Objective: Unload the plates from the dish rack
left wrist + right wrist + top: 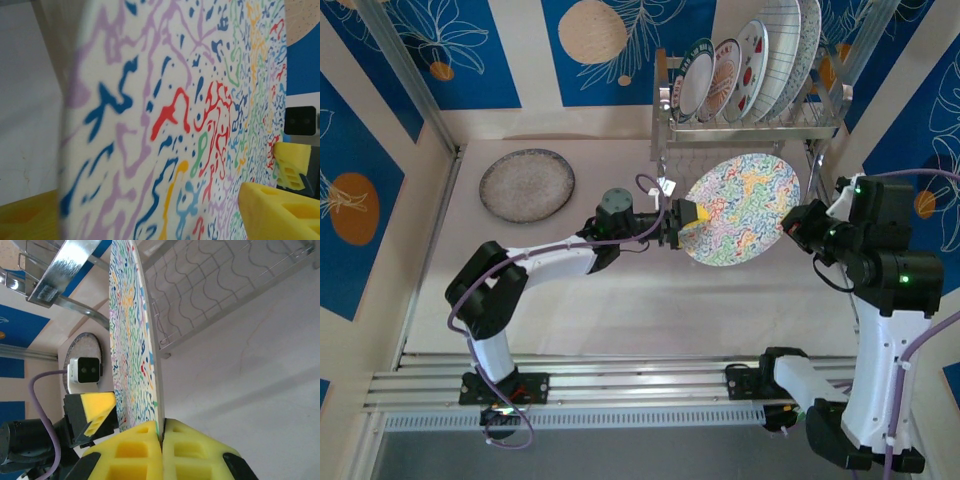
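Spreading across the middle of the overhead view, the worktop (pixel 620 300) offers open room at centre left. The dish rack (pixel 750 125) stands upper right, with several plates (pixel 760 65) upright in its top shelf. Just below it the floral plate (pixel 745 205) is held tilted, rack legs close behind. A speckled plate (pixel 527 185) lies flat at upper left. The right end effector (pixel 790 228) is clamped on the floral plate's right rim. The left end effector (pixel 682 222) straddles its left rim, fingers apart.

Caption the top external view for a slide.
Right gripper pinches the round multicolour floral plate before the shiny steel wire dish rack while the open left gripper straddles the plate's opposite rim.
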Robot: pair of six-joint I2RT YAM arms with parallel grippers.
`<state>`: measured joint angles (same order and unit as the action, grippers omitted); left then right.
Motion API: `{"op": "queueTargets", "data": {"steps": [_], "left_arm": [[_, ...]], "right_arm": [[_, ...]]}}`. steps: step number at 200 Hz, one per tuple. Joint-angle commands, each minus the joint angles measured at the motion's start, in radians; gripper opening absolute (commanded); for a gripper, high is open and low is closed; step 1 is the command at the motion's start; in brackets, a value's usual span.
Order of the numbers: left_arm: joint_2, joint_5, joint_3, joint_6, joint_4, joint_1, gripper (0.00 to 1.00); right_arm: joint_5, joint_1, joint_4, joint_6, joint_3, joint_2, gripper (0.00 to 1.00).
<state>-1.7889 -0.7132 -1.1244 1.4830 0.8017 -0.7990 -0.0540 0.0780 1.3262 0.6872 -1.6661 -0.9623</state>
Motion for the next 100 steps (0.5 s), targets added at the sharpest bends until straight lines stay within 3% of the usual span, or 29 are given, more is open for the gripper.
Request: {"op": "queueTargets", "data": {"steps": [1,100], "left_arm": [[-0.008,0.010,-0.012,0.013,0.065,-0.001,0.73],[0.035,-0.011,0.026,0.073,0.111,0.046,0.35]], "right_arm": [[-0.125,0.015,-0.107,0.025,0.022,0.027,0.00],[-0.263,0.086,-0.144,0.030,0.153,0.052,0.00]]}}
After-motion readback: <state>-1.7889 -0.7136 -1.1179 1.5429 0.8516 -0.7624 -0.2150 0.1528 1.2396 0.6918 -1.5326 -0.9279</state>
